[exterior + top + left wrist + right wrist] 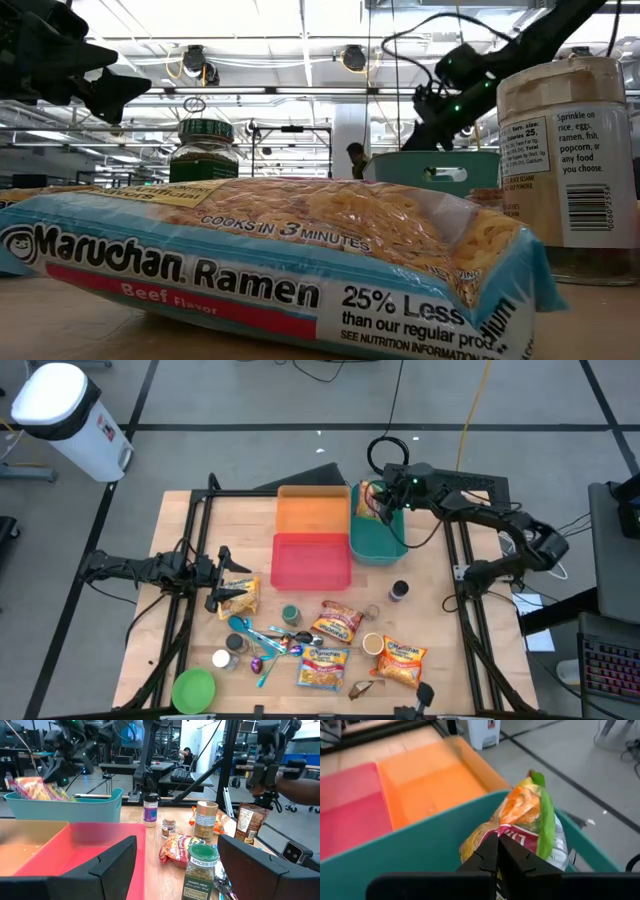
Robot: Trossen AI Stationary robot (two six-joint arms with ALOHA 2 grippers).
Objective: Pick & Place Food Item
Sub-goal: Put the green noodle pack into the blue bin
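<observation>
High view, upper centre-right of the frame: my right gripper hangs over the teal bin, its fingers pressed together on the upper edge of a snack bag. The right wrist view confirms the pinch: the two dark fingers meet on the red, orange and green bag, which stands inside the bin's teal wall. I judge that this is the placing step, with the item already over or in its container but not yet let go.

Left of the teal bin lie the orange tray and, below it in the frame, the red tray.

At the left middle of the frame my left gripper has its fingers spread, just beside a ramen packet at the table's left side; I cannot tell whether they touch it. In the left wrist view its fingers stand wide apart over the red tray's edge.

Further food packets and a spice jar are scattered across the lower centre.

Next move, in my judgement: part the right fingers so the bag settles in the bin, then lift clear of the rim without dragging the bag out.
</observation>
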